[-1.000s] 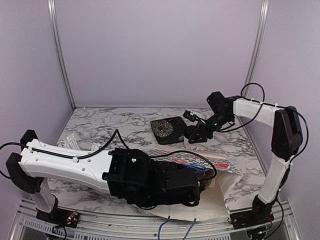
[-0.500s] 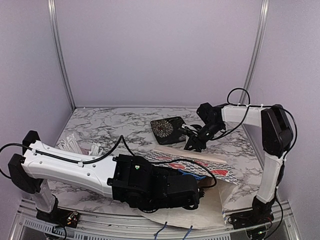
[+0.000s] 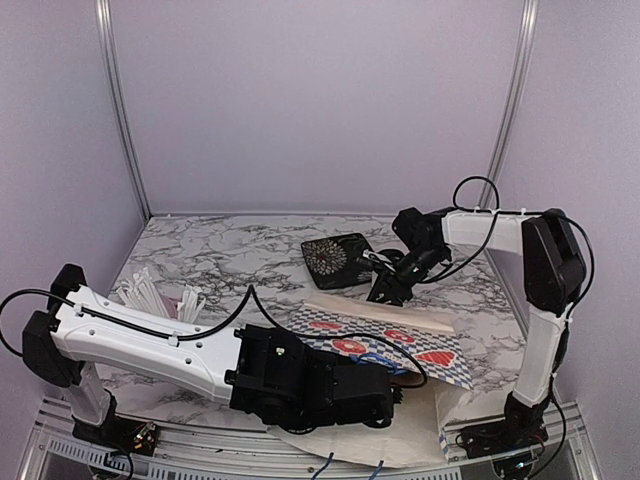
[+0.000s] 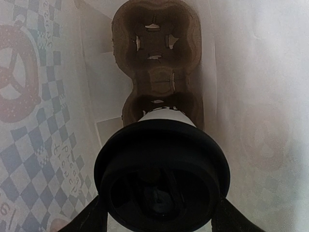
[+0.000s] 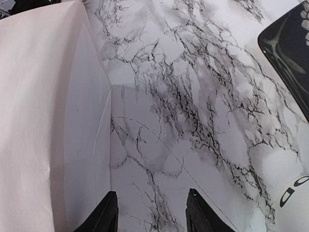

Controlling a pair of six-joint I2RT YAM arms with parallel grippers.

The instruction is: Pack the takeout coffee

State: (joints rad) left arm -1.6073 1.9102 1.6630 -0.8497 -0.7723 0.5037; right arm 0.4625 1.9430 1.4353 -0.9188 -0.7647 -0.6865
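item: white paper cup (image 4: 161,115) with dark lettering and round black lid (image 4: 161,166).
location: inside the checked paper bag (image 3: 440,355), which lies on its side at the near right corner of the tabletop (image 3: 230,255). the cup's base is over the nearer pocket of the brown cardboard tray (image 4: 155,43) deep in the bag; whether it is seated there cannot be told.
hold: left fingers (image 4: 94,218) closed on the cup from both sides, just at the lid. the left arm (image 3: 150,340) reaches across the near edge into the bag mouth.
second paper cup (image 5: 292,198): only a sliver with dark lettering shows, at the corner of the right wrist view, near the right fingers.
right fingers (image 5: 107,212): spread apart with only marble between them, low over the tabletop toward the right edge, just beyond the bag's far side.
black patterned item (image 3: 335,260): toward the far edge, right of the middle, just beside the right fingers.
white sticks (image 3: 150,295): loose heap by the left edge.
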